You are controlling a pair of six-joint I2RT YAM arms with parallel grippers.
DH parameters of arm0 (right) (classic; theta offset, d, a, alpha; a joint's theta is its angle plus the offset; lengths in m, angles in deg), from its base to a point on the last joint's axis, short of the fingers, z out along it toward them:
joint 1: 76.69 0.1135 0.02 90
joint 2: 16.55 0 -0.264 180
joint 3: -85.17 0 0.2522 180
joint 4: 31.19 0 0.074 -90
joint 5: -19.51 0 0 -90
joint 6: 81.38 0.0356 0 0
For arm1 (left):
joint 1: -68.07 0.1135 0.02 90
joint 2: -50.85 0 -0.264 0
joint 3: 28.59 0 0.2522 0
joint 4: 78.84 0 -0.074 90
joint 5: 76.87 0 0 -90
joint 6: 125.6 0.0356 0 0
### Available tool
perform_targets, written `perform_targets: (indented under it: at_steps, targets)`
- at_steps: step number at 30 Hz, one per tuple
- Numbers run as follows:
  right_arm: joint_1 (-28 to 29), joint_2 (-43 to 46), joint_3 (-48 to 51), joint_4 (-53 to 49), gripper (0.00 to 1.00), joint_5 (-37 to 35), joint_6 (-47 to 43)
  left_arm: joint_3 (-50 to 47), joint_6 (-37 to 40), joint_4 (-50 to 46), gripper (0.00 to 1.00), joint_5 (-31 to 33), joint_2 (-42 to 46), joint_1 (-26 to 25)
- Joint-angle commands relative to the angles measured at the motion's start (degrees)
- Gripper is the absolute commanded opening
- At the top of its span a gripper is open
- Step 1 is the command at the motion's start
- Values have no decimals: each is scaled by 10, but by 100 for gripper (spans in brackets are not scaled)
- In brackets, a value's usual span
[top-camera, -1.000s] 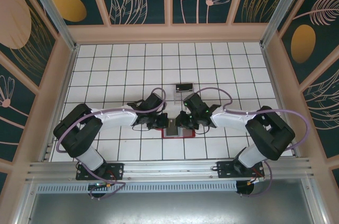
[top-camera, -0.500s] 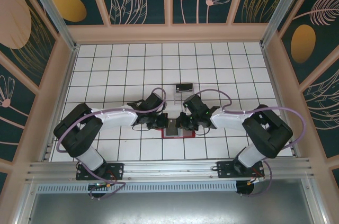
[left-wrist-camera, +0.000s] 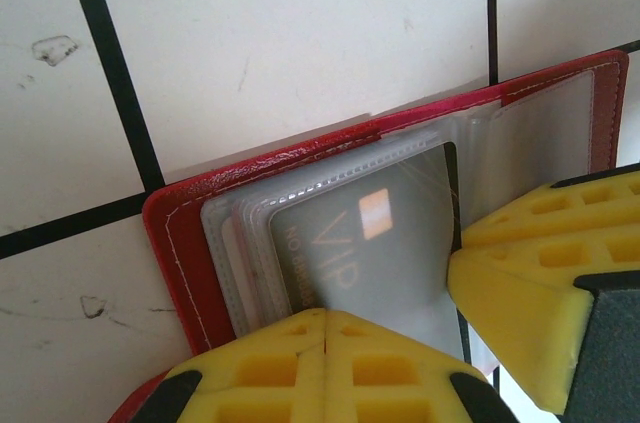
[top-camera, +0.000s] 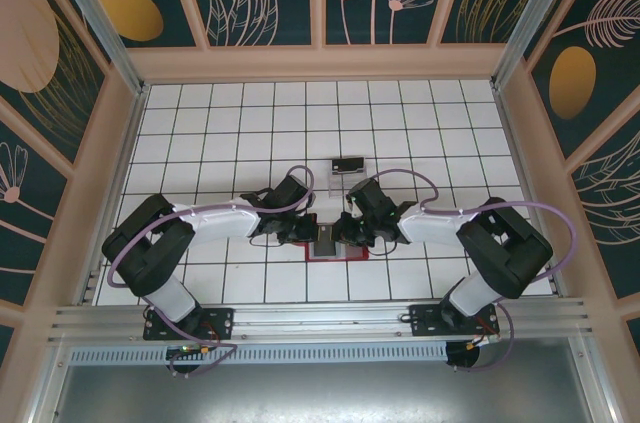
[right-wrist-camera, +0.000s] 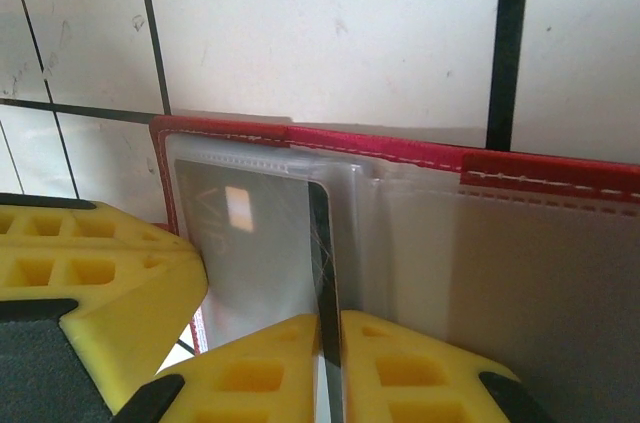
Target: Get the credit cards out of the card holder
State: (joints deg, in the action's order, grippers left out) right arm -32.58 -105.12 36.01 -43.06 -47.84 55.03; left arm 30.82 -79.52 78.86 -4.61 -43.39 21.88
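Card holder (top-camera: pixel 328 248): red, lying open and flat on the white tiled table (top-camera: pixel 250 133), close to the near edge and directly between the two grippers. Its stitched red border (left-wrist-camera: pixel 180 243) frames the inside in the left wrist view, and the same border (right-wrist-camera: pixel 400 148) runs along the top in the right wrist view.
Sleeves (left-wrist-camera: pixel 240 243): clear and greyish, stacked in layers inside the red cover with their edges slightly staggered.
Credit card (left-wrist-camera: pixel 370 243): grey through the plastic, with "VIP" lettering and a bright glare patch. It is tucked inside the top sleeve, within the holder. In the right wrist view a sleeved card (right-wrist-camera: pixel 250 243) shows a dark edge along its right side.
Left gripper (top-camera: pixel 303 234): low over the holder's left part. Its yellow fingers (left-wrist-camera: pixel 530 283) stand apart by a very narrow gap, with the sleeved card lying across that gap. Both tips are at the card's lower edge. I cannot tell if they pinch anything.
Right gripper (top-camera: pixel 347 234): low over the holder's right part. Its yellow fingers (right-wrist-camera: pixel 100 283) are parted by a slightly wider gap, and both tips are at the sleeve. The card's dark edge lines up with the gap between the fingers.
Small box (top-camera: pixel 348 164): on the table beyond the holder, well apart from both grippers.
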Motion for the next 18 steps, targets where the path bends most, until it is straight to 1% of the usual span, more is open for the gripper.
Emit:
perform_targets:
  at_steps: [1, 10, 18]
  targets:
    - [1, -9, 12, 43, 14, 33, 2, -7, 5, -17, 7, 8, -24, -2]
    - [1, 34, 14, 32, 14, 31, 6, -9, 0, -11, 7, 6, -13, -3]
    - [1, 21, 19, 53, 14, 43, 10, -6, -2, -10, 7, 3, -11, -3]
